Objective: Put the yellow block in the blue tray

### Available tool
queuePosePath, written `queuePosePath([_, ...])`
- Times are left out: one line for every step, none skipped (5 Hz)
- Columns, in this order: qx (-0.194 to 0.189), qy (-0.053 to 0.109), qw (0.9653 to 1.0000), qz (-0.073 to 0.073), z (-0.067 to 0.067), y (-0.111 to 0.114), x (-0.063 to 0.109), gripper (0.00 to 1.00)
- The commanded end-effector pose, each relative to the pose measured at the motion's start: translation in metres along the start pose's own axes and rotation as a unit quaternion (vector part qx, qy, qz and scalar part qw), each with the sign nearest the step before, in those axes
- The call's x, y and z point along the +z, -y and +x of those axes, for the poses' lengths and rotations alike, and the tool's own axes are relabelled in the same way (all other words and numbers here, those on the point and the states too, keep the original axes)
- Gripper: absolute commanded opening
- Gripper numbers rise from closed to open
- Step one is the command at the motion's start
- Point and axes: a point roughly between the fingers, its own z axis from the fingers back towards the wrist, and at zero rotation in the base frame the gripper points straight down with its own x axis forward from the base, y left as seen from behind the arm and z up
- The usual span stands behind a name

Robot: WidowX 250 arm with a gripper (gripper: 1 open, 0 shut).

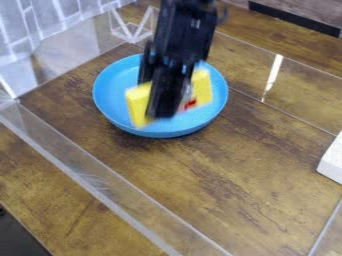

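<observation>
The black gripper [166, 103] is shut on the yellow block [139, 101], which hangs in the air over the blue tray [112, 82]. Yellow shows on both sides of the fingers, with a bit of red on the right. The arm and block are blurred by motion. The round blue tray sits on the wooden table at the back left, and the arm covers much of its middle. I cannot tell whether the block touches the tray.
A white object [333, 157] lies at the right edge of the table. A clear plastic wall [94, 180] runs along the front left. A pale strip [274, 72] shows on the wood to the right of the tray.
</observation>
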Motion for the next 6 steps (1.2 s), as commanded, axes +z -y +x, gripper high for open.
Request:
queuePosePath([0.027, 0.052, 0.9976, 0.038, -0.004, -0.017, 0.036, 0.00])
queuePosePath([0.024, 0.053, 0.9971, 0.050, 0.000, -0.019, 0.037, 0.00])
queuePosePath([0.014, 0.060, 0.9965, 0.057, 0.011, -0.015, 0.036, 0.00])
queuePosePath([0.010, 0.068, 0.9957, 0.063, 0.021, -0.011, 0.035, 0.00])
queuePosePath([0.013, 0.071, 0.9951, 0.067, 0.025, -0.014, 0.035, 0.00])
queuePosePath([0.023, 0.065, 0.9953, 0.068, 0.025, -0.018, 0.031, 0.00])
